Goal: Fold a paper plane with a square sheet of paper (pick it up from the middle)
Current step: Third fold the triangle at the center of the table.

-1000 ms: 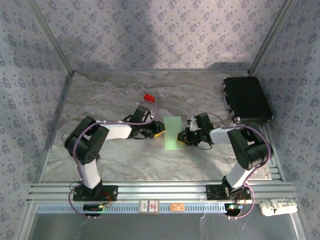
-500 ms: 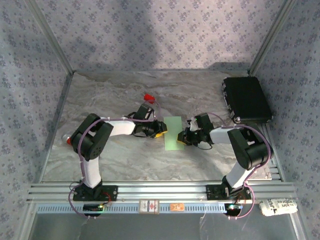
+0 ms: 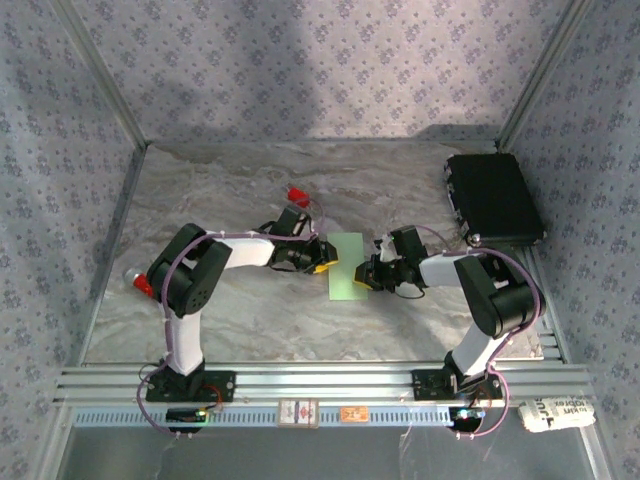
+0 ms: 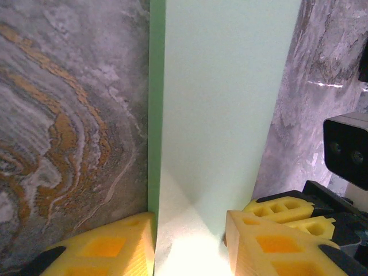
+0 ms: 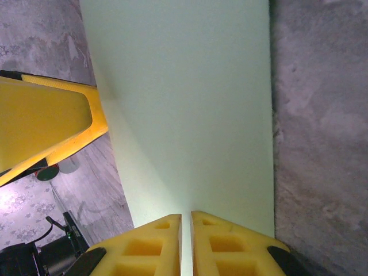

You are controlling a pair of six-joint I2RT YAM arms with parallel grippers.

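The square sheet of paper (image 3: 347, 266) lies on the marble table (image 3: 250, 310) midway between the arms, folded to a narrow strip whose long axis runs near to far. The left gripper (image 3: 320, 264) sits at the strip's left long edge and the right gripper (image 3: 364, 277) at its right long edge, both equally close to it. In the left wrist view the yellow fingers (image 4: 98, 250) stand apart with the paper running between them, so they are not clamping it; a darker green lower layer shows along one edge. The right arm's fingers (image 5: 230, 244) are pressed almost together, seemingly nipping the paper's edge, though the contact itself is hard to see. The next crease would probably run along that long axis — the spread left gripper looks free to make it
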